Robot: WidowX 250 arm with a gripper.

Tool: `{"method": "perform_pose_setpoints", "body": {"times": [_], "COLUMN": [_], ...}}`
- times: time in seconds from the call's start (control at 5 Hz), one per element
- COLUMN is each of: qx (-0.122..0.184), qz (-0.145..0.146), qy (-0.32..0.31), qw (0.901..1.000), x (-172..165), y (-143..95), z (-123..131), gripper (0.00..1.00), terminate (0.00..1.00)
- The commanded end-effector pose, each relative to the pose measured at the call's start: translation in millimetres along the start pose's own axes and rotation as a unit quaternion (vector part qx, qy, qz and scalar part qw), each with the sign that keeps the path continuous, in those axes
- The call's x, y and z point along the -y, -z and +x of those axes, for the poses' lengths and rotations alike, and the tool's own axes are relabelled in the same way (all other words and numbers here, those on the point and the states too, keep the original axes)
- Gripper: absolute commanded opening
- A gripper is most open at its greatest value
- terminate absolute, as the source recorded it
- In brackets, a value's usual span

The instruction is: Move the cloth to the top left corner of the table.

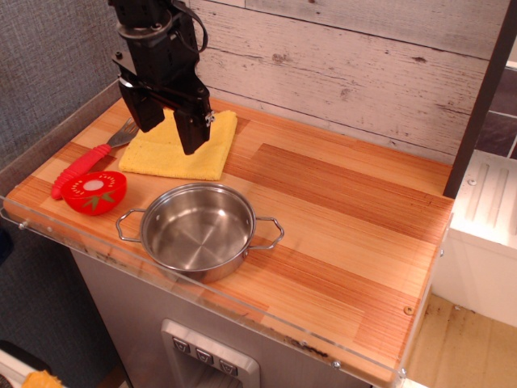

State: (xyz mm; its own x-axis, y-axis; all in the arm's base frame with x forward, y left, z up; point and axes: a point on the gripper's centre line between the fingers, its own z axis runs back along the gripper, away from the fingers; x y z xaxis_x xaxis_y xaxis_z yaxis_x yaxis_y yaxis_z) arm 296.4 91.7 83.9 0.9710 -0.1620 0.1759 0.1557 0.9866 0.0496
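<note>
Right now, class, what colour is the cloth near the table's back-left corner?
Bright yellow: the cloth shows clearly in the only view, observation.image.
</note>
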Motion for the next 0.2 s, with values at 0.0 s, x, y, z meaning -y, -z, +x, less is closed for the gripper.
{"method": "perform_pose_setpoints", "body": {"times": [0.0], "qx": [0.022], "qz": [0.011], "qy": [0.001], "qw": [0.9997], "x": [-0.9], "y": [-11.4], "z": [4.6], "gripper": [1.00], "terminate": [1.00]}}
